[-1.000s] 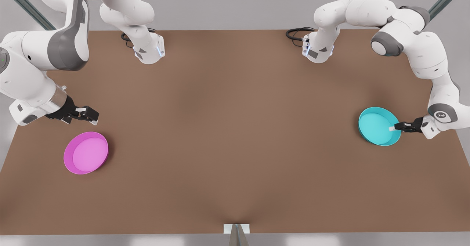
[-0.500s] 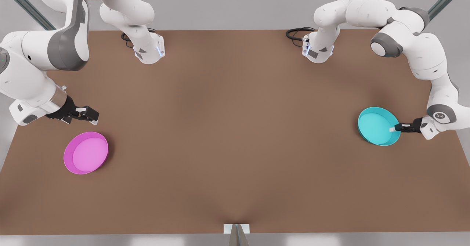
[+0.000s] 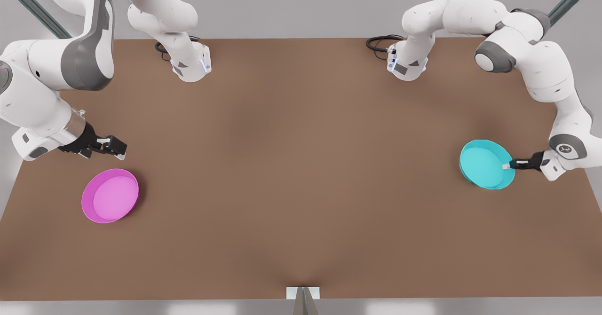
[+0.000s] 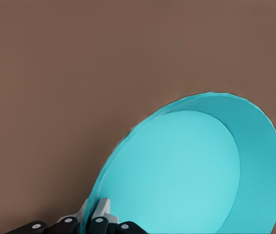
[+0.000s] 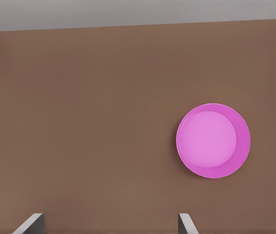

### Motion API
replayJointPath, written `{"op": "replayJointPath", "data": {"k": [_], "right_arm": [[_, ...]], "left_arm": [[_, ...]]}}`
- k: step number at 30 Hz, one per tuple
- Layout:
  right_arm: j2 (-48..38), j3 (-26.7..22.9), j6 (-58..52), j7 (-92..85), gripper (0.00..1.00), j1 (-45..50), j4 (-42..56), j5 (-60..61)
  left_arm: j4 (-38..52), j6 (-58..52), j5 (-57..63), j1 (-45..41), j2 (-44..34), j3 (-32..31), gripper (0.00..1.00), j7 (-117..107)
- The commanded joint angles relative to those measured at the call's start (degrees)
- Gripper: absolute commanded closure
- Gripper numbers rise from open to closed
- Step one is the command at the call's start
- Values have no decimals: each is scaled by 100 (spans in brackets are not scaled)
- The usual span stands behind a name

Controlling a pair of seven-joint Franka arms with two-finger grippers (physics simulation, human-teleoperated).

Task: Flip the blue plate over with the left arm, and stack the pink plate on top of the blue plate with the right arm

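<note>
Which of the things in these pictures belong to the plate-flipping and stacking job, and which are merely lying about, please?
Belonging to the job:
- blue plate, rim clamped by the left gripper
- pink plate, flat on the table
- right gripper, open, waiting above the pink plate

Lying about:
- black cables at the table's far edge

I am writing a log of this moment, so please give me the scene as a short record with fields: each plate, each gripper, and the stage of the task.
blue plate: at the front view's right, open side up, tilted, not yet flipped
left gripper: shut on the blue plate's rim
pink plate: flat on the brown table, at the front view's left, open side up
right gripper: open, above the table beside the pink plate, not touching it; this arm waits
stage: flip begun, stacking not started
</note>
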Motion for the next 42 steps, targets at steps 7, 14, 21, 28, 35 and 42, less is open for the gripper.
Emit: {"op": "replayJointPath", "data": {"k": [7, 14, 21, 28, 35, 42], "right_arm": [[0, 0, 0, 9, 0, 0, 0, 0], [0, 0, 0, 9, 0, 0, 0, 0], [0, 0, 0, 9, 0, 0, 0, 0], [0, 0, 9, 9, 0, 9, 0, 0], [8, 0, 9, 0, 0, 0, 0, 9], [8, 0, 9, 0, 0, 0, 0, 9]], "left_arm": [[624, -949, -223, -78, -71, -169, 79, -1039], [905, -1116, 58, -631, -176, -231, 79, -1610], [1310, -1239, 1218, -1808, -466, -231, 79, -2594], [1345, -1257, 1843, -2706, -686, -205, 79, -3491], [1353, -1433, 2932, -3628, -739, -213, 79, -4290], [1345, -1951, 4207, -4982, -844, -213, 79, -5319]]}}
